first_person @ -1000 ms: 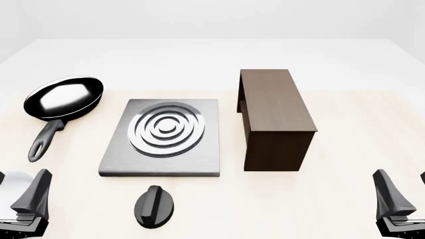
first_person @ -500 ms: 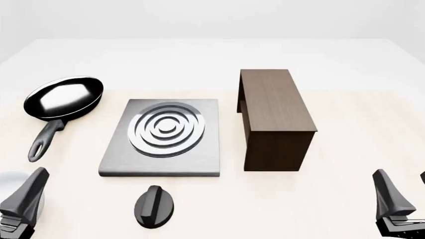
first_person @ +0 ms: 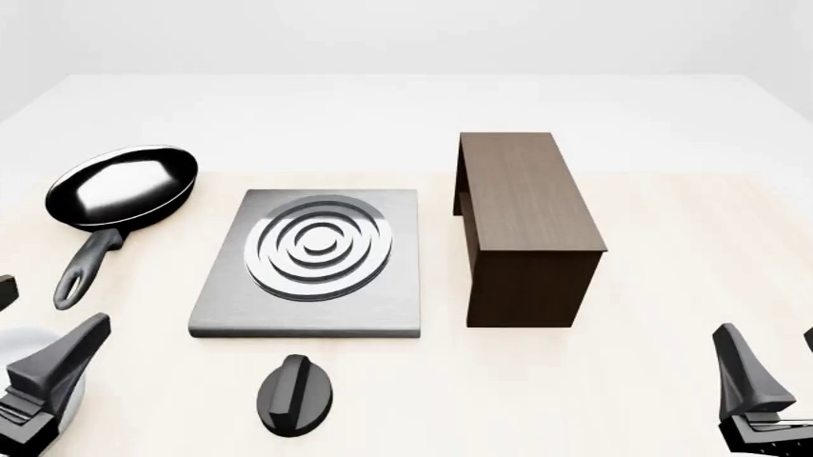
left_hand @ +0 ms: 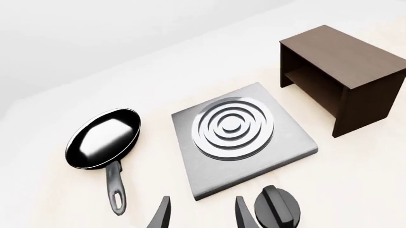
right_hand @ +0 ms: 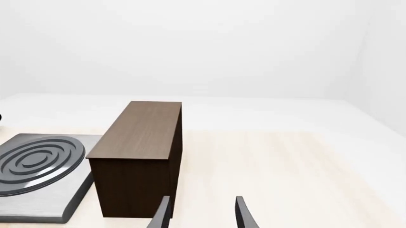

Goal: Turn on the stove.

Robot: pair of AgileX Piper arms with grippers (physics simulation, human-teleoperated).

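The stove (first_person: 223,309) is a flat grey metal slab with a round burner (first_person: 318,246) of silver rings, in the middle of the table. Its black oval knob (first_person: 296,395) lies apart, in front of the slab. My left gripper (first_person: 53,303) is open and empty at the front left, left of the knob. In the left wrist view the left gripper (left_hand: 203,216) shows its spread fingers, with the knob (left_hand: 277,209) just beside one finger and the stove (left_hand: 209,175) beyond. My right gripper (first_person: 775,367) is open and empty at the front right. It shows in the right wrist view (right_hand: 201,213).
A black frying pan (first_person: 124,188) lies left of the stove, its handle pointing toward the front. A tall dark brown wooden cabinet (first_person: 524,224) stands right of the stove. It stands left of centre in the right wrist view (right_hand: 136,152), with the stove (right_hand: 44,202) beside it.
My left gripper has swung so its fingers tilt toward the right, and its second finger now shows at the left edge. The right arm, knob and stove have not moved.
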